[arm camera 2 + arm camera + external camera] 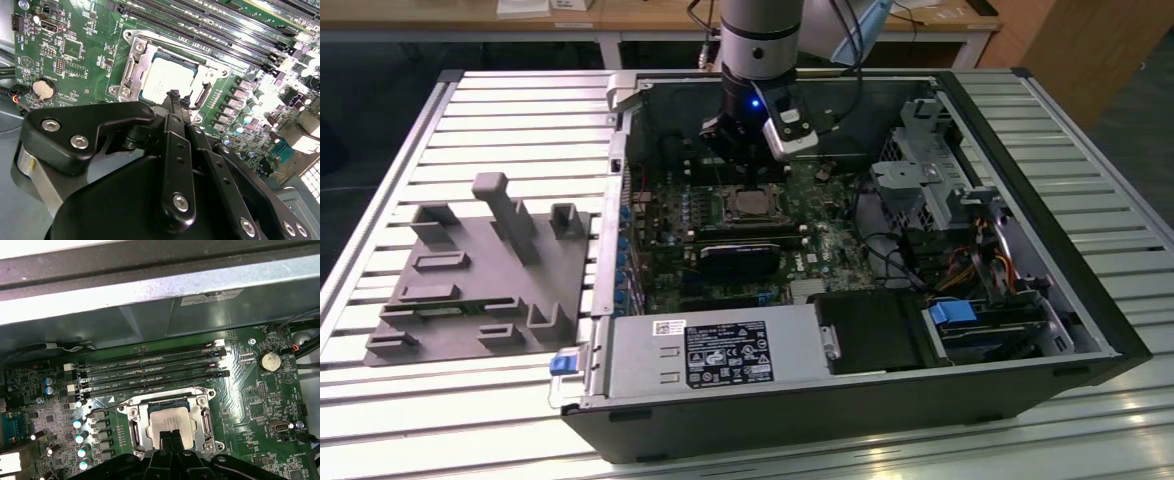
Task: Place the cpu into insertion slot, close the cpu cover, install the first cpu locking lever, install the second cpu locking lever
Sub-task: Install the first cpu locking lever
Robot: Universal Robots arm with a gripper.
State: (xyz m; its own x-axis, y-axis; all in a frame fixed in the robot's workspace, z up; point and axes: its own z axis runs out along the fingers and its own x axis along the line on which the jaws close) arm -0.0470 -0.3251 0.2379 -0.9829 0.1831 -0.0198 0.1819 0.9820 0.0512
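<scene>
Silvery-grey metal with faint dark print, too fine to read, tops the cpu (167, 80), a small flat square lying level in the insertion slot (206, 412) on the green circuit board (250, 390), in the far half of the open computer case (1101, 290) and just on the near side of four long memory slots (150, 371). The cpu cover (141, 59), a thin bright frame, lies down flat around the chip, whose top shows through its square window. The black gripper (179, 97) hangs straight over the socket, its tips at the edge of the chip, the jaws fully shut with nothing between them; whether the tips touch the metal cannot be told. As for writing, a white label with dark print (727, 352) sits on the grey power-supply box (640, 365) at the near wall of the case, and a pale sticker (212, 296) is fixed on the inner metal wall beyond the board; both are too small to read. On the slatted table, at the exterior view's left, rests a grey moulded fixture (480, 270)
</scene>
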